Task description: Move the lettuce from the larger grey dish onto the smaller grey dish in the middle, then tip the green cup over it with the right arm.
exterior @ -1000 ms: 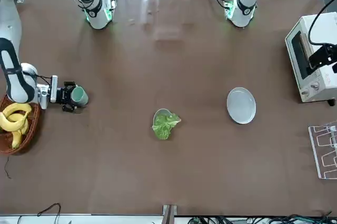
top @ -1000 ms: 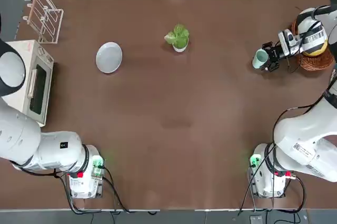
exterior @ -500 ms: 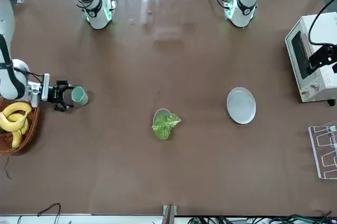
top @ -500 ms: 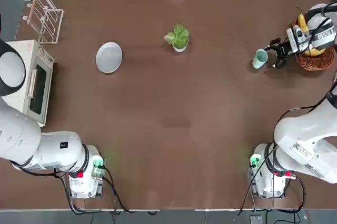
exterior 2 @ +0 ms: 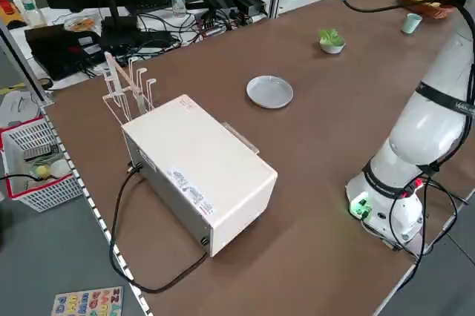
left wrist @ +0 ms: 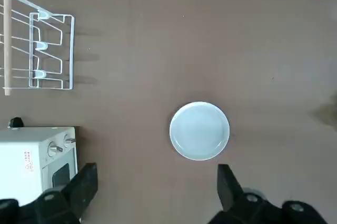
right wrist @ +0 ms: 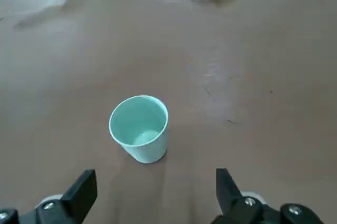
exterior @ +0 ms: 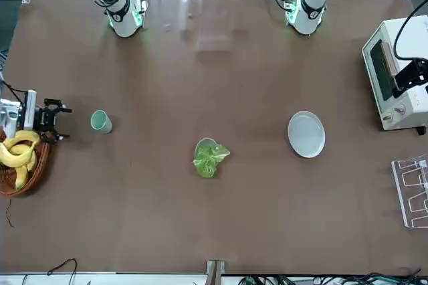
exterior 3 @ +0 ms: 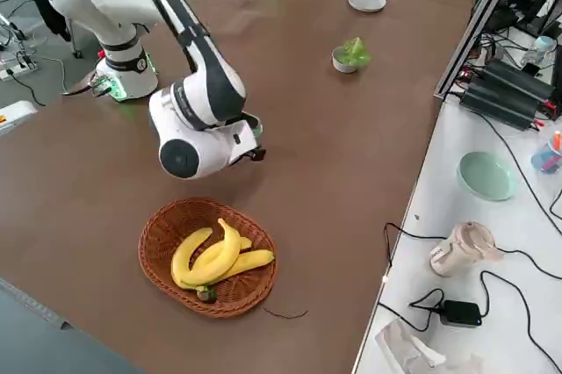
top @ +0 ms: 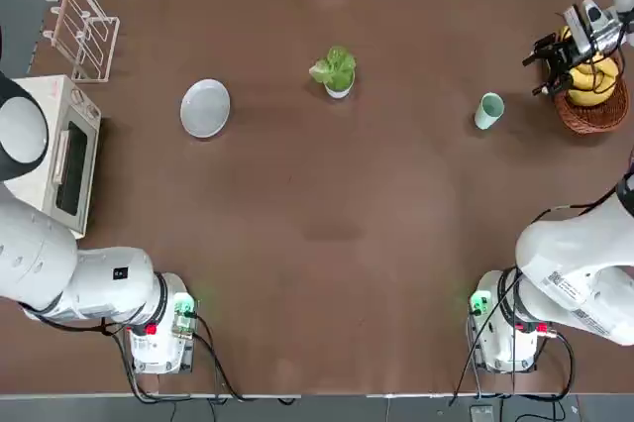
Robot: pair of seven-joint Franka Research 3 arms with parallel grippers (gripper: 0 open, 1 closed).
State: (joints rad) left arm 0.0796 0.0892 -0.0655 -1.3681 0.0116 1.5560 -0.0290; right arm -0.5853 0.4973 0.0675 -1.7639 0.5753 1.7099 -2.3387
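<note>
tabletop (top: 327, 234): brown, carries all task items; a toaster oven (top: 59, 155) at 9 o'clock edge in top view, banana basket (top: 592, 105) out at 3 o'clock edge.
left arm: parked high over the 9 o'clock side; left gripper (left wrist: 155, 192) looks straight down on the plate, fingers spread wide, holding nothing.
right arm: up at 2–3 o'clock; right gripper (top: 555, 52) above the basket rim, well apart from the cup, fingers spread, empty.
larger grey dish (top: 205, 107): at 10 o'clock from tabletop centre, bare, no leaves on it.
smaller grey dish (top: 339, 88): at 12 o'clock, mid-tabletop.
lettuce (top: 334, 67): sits in the smaller dish, so transfer looks done.
green cup (top: 488, 111): at 2 o'clock, upright on tabletop, mouth up, looks empty in wrist view; nothing touching it.
progress est.: lettuce step complete. Tipping can't be confirmed from here; cup stands far from the bowl w/ nobody gripping it, so either pour is finished & cup put back, or it's left to do.
</note>
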